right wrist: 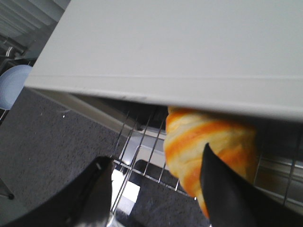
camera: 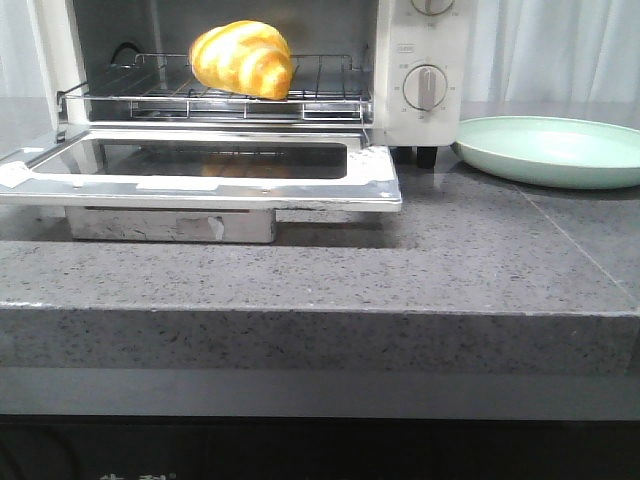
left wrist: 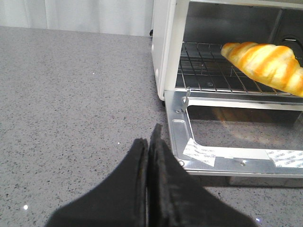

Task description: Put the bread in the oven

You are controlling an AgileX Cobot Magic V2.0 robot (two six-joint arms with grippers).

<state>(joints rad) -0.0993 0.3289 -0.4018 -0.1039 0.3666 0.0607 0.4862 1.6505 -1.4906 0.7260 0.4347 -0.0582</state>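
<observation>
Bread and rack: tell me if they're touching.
Touching. In the front view the bread sits directly on the rack, no gap under it; the left wrist view shows the same.

The oven (camera: 420, 60) mouth stands open, its door (camera: 200, 170) lying flat over the tabletop (camera: 400, 260) and blocking a low approach. The bread (camera: 243, 58) fills the middle of the rack (camera: 320, 95); bare rack lies either side. A plate (camera: 550, 150) sits right of the oven.
</observation>
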